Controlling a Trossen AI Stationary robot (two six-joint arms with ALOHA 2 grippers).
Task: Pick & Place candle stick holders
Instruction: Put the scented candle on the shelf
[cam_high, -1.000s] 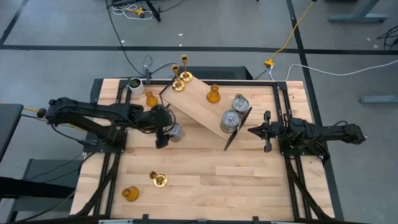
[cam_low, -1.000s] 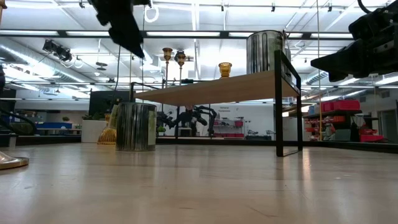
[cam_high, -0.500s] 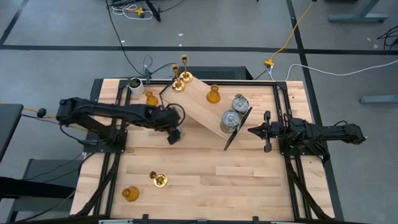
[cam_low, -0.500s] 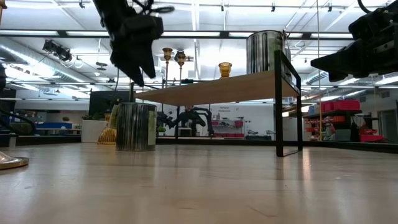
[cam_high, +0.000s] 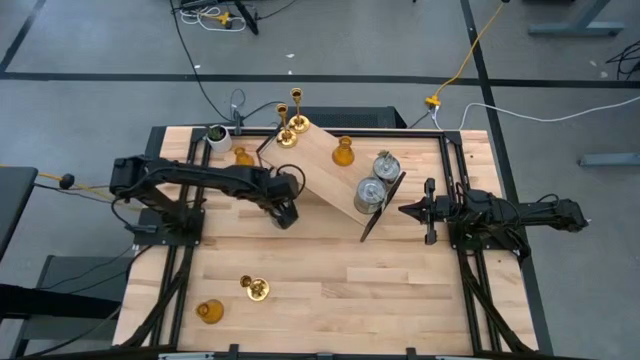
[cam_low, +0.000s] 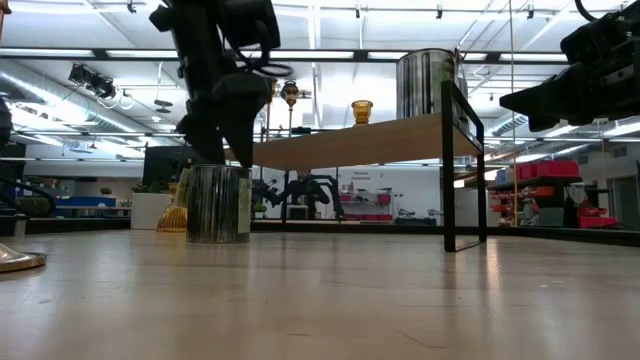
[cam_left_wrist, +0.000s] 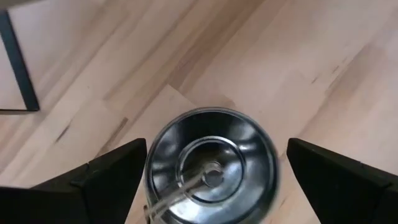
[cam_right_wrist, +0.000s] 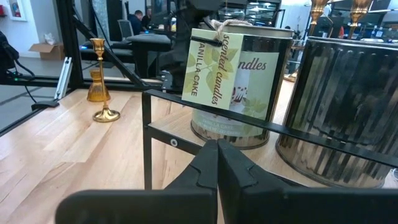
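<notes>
The left end effector (cam_left_wrist: 211, 180), fingers spread wide, hangs directly over a silver-grey metal cylinder (cam_left_wrist: 211, 165) standing on the table (cam_high: 350, 280) near its middle, and should descend centred so both fingers straddle the rim before closing.

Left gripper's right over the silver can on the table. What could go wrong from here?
1. The left gripper is open astride the silver cylinder; an off-centre descent may knock it over.
2. The wooden shelf stands close beside; lifting may clip its edge, toppling the brass sticks.
3. The right gripper, shut, waits near the shelf's frame.
</notes>
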